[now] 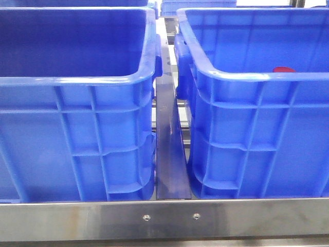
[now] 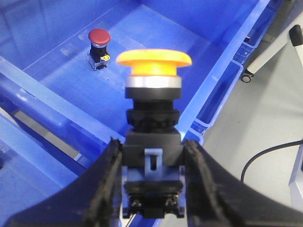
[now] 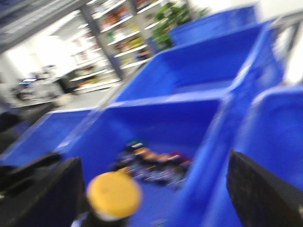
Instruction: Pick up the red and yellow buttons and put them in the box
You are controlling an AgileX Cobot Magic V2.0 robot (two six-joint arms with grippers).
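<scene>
The left gripper (image 2: pixel 152 189) is seen clamped on the black body of a yellow button (image 2: pixel 154 59), held upright with its long axis vertical above the box (image 2: pixel 199 33). The red button (image 2: pixel 99 37) stands on the box floor, at about ten o'clock from the held cap. The right gripper (image 3: pixel 151 189) is blurred; a second yellow button (image 3: pixel 114 195) lies beside its left finger, grip undetermined.

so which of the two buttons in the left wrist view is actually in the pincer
The yellow button: the left pincer is shut on its black base, holding it upright above the box. The red button stands free on the box floor, untouched.
</scene>
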